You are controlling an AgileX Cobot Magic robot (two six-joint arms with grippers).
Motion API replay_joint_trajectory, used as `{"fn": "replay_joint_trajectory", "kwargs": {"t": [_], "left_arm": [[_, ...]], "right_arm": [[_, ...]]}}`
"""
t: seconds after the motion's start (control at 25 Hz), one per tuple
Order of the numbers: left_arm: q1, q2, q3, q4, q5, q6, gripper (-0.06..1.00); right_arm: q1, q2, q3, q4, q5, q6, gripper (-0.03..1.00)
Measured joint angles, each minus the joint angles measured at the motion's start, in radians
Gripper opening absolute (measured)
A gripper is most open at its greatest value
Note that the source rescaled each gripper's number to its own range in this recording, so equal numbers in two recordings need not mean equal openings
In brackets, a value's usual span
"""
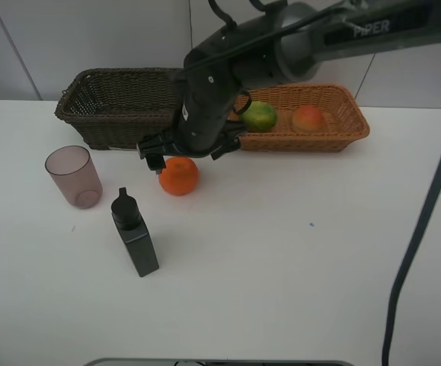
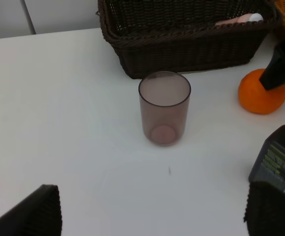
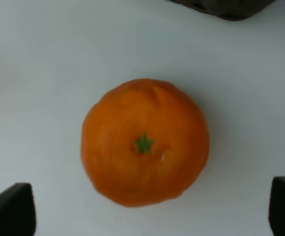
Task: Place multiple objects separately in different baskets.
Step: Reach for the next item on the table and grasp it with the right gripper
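Only left wrist shows pink bottle [image 2: 237, 19] in basket [image 2: 191, 49]; left claw [image 2: 152, 216], right claw [image 3: 147, 216] open.

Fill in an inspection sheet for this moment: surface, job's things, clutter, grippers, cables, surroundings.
Surface: white table, tiny dark specks.
Job's things: round orange, translucent pinkish cup and black square bottle on the table; green oval fruit and red-yellow peach in the light orange-tan wicker basket; slim pink white-capped bottle in the dark brown wicker basket.
Clutter: nothing seen.
Grippers: right gripper open, above the orange; left gripper open, empty, facing the cup.
Cables: dark cable hanging at the high view's right.
Surroundings: white panelled wall behind.
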Motion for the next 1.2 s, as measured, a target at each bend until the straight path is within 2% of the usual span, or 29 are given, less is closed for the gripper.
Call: {"fn": "replay_joint_trajectory", "kwargs": {"t": [0.16,0.36,0.96,1.2], "left_arm": [[0.000,0.000,0.000,0.000,0.000,0.000,0.96],[0.000,0.000,0.000,0.000,0.000,0.000,0.96],[0.000,0.000,0.000,0.000,0.000,0.000,0.96],[0.000,0.000,0.000,0.000,0.000,0.000,0.96]], "right_arm": [[0.000,0.021,0.001,-0.047,-0.057,0.020,1.00],[0.000,0.022,0.001,-0.047,-0.140,0.023,1.00],[0.000,0.091,0.001,-0.049,-0.200,0.024,1.00],[0.000,0.093,0.001,-0.087,-0.212,0.025,1.00]]}}
